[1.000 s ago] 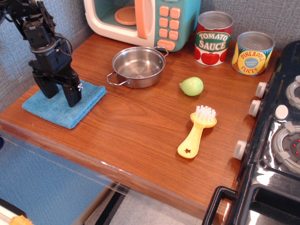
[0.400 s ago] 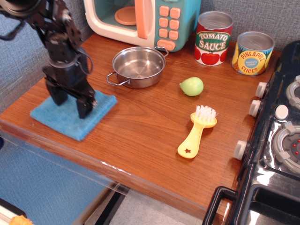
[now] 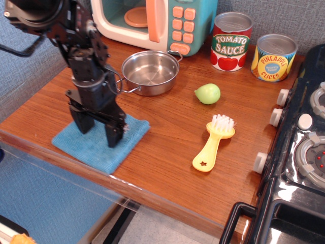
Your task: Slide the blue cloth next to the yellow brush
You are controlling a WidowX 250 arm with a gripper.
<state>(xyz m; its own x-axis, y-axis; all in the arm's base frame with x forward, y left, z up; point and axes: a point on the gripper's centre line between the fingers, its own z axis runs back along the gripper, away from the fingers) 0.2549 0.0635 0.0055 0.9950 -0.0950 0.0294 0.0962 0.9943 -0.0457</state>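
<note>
A steel pan [image 3: 150,72], green fruit [image 3: 207,93], two cans [image 3: 231,40] and a toy microwave [image 3: 152,21].

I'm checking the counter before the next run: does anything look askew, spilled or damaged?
Little stands out. The flat light-blue terry cloth lies skewed to the wooden counter's front edge, its near corner close to the lip, with the black gripper's open fingers pressing on it. No spills or damage show; the yellow plastic brush lies flat.

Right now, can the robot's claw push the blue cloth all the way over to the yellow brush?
Probably yes. The claw presses on the blue cloth, and only bare wood lies between it and the yellow brush.
</note>
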